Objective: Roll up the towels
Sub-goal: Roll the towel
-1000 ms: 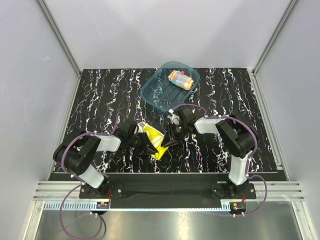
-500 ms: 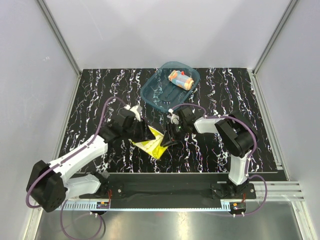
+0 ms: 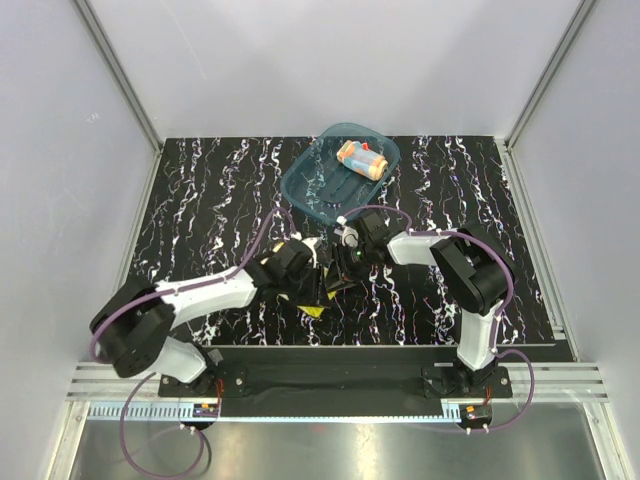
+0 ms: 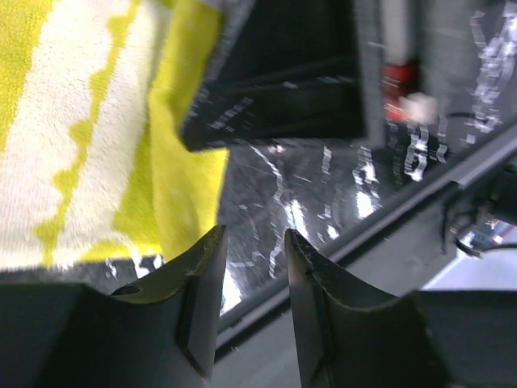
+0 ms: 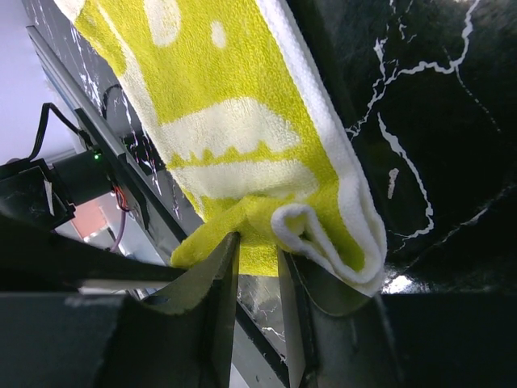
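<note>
Pinching yellow towel fold with right hand, nearly closed; left hand partly open, empty (towel just beyond its fingertips).

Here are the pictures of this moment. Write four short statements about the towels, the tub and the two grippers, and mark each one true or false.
1. The dotted towel lies rolled inside the teal tub. True.
2. The right gripper holds nothing. False: it pinches a fold of the yellow towel.
3. The left gripper is clamped on the yellow towel. False: its jaws stand apart with nothing between them.
4. The yellow towel is outside the tub. True.
</note>
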Controlling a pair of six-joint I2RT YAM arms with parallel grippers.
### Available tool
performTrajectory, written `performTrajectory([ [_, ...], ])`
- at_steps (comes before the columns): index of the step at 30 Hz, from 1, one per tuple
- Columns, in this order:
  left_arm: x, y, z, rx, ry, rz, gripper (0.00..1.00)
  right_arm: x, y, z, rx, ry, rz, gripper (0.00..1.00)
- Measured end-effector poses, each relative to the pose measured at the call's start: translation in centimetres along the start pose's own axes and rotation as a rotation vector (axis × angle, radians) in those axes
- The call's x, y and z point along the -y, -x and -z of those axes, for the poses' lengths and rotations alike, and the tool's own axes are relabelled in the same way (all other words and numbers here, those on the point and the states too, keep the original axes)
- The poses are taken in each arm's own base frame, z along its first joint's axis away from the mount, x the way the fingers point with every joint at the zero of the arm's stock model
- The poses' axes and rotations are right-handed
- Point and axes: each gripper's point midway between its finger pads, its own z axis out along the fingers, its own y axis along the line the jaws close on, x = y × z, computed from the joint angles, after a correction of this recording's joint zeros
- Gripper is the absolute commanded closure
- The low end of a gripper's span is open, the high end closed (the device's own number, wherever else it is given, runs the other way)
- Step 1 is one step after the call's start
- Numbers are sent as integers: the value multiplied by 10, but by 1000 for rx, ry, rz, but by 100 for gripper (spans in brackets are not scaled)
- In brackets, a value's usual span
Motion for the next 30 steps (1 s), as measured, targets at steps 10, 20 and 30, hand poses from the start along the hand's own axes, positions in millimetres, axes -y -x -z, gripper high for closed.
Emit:
performTrajectory([
  [10, -29, -11, -19, -10, 54, 23, 63, 1, 0, -1, -12, -6, -1, 67],
  [20, -39, -4, -5, 54, 92, -7, 61, 1, 2, -2, -23, -10, 3, 68],
  [30, -9, 10, 19, 122, 220, -258, 60, 1, 3, -2, -31, -14, 0, 68],
])
